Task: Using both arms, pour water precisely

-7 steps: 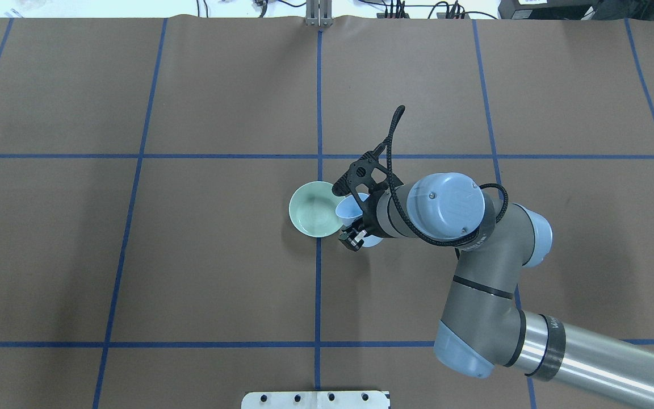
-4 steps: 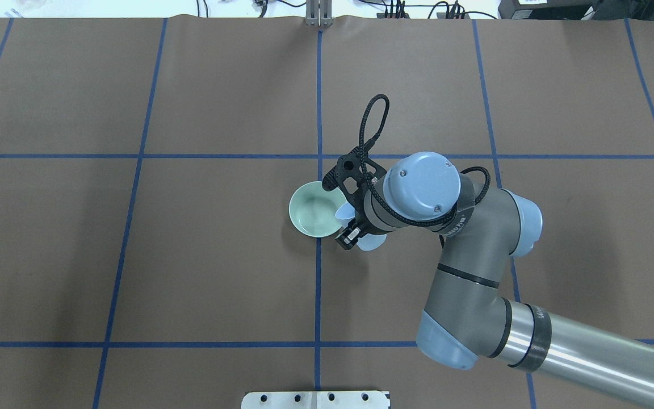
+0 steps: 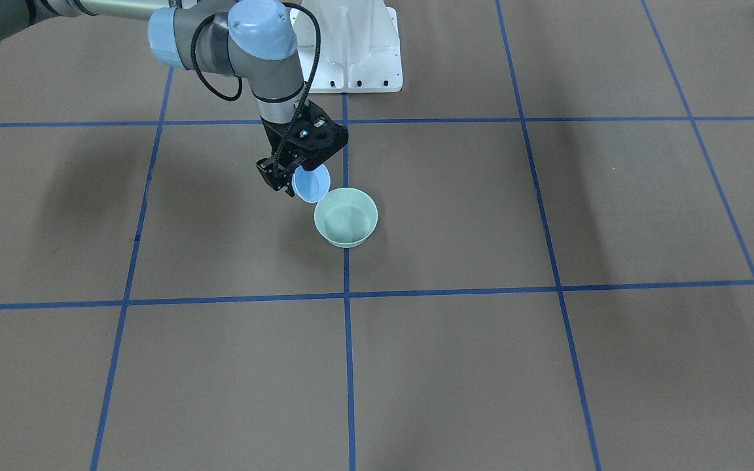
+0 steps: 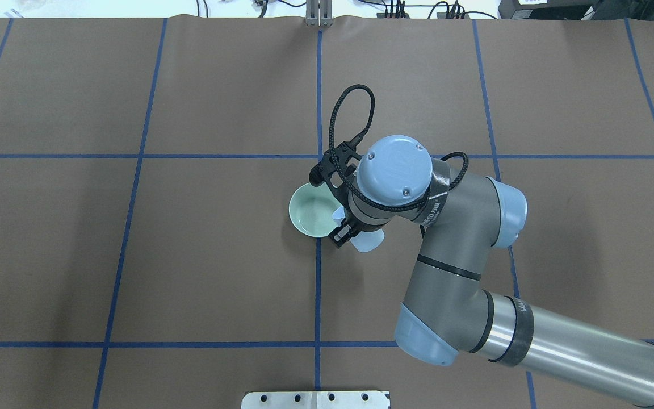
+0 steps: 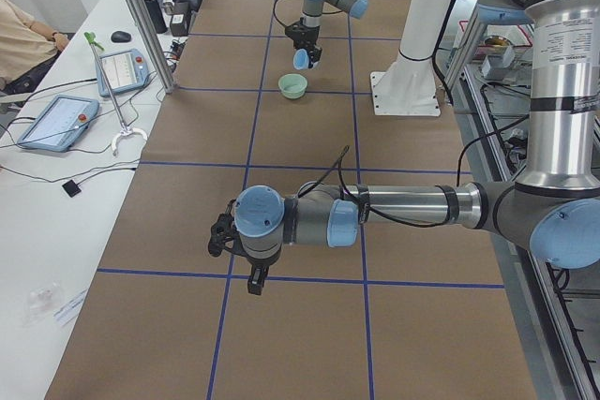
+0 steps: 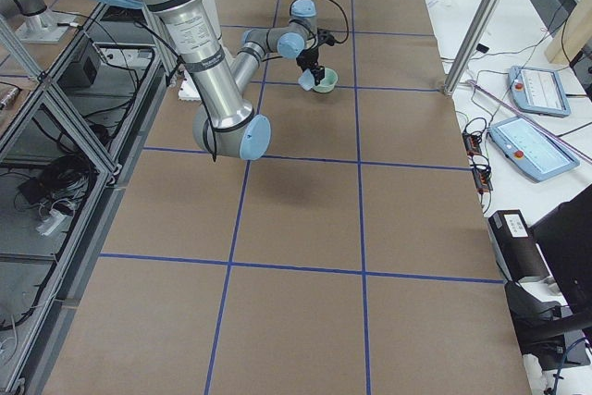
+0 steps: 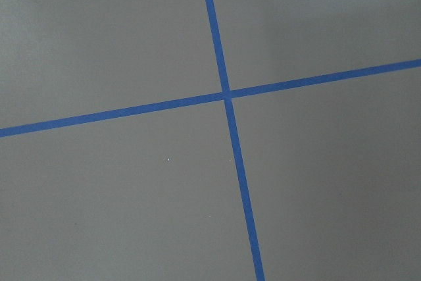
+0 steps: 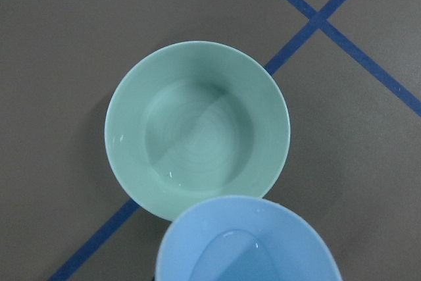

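place: robotics lab | evidence: teach pendants [image 6: 534,147], blue-taped grid table [image 3: 547,366], aluminium frame posts [image 5: 142,16]

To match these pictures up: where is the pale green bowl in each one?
Exterior front-facing: pale green bowl just left of centre, upper half.
Overhead exterior: bowl at the centre.
Exterior left: bowl far off, top middle.
Exterior right: bowl far off, top middle.
Left wrist: not in it.
Right wrist: bowl fills the middle.
Shared landmark: the pale blue cup tilted beside it.
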Controlling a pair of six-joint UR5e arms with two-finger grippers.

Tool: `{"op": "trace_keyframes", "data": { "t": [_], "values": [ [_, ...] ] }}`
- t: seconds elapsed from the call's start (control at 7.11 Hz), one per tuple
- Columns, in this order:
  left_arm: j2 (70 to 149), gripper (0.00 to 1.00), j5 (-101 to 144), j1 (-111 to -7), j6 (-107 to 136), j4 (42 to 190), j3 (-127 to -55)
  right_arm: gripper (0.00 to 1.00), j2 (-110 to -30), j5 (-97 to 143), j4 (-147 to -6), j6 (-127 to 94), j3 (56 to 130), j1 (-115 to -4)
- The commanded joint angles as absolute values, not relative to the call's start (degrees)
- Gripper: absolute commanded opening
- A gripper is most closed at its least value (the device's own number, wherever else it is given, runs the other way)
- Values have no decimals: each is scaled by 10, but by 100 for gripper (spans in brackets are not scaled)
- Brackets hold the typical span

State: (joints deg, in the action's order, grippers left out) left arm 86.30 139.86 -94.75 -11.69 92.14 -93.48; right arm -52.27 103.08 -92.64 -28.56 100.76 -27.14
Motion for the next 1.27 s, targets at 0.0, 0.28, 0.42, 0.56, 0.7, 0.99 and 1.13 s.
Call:
{"op": "trace_keyframes", "data": {
  "t": [0.0, 0.28, 0.42, 0.56, 0.7, 0.99, 1.13],
  "values": [
    [860, 100, 1399, -947, -117, 922, -934, 0, -488, 1032, -1004, -285, 1005, -272],
    [859, 100, 1398, -947, -117, 921, -934, 0, -477, 1045, -1039, -284, 1003, -273],
    [858, 100, 1398, -948, -117, 921, -933, 0, -458, 1046, -1058, -284, 985, -274],
    [858, 100, 1398, -948, -117, 921, -933, 0, -440, 1046, -1061, -283, 956, -275],
    [858, 100, 1398, -948, -117, 920, -933, 0, -422, 1045, -1063, -283, 930, -276],
    [858, 100, 1398, -948, -117, 920, -933, 0, -391, 1045, -1109, -283, 907, -276],
    [858, 100, 1398, -948, -117, 920, -933, 0, -386, 1045, -1126, -283, 906, -276]
  ]
}}
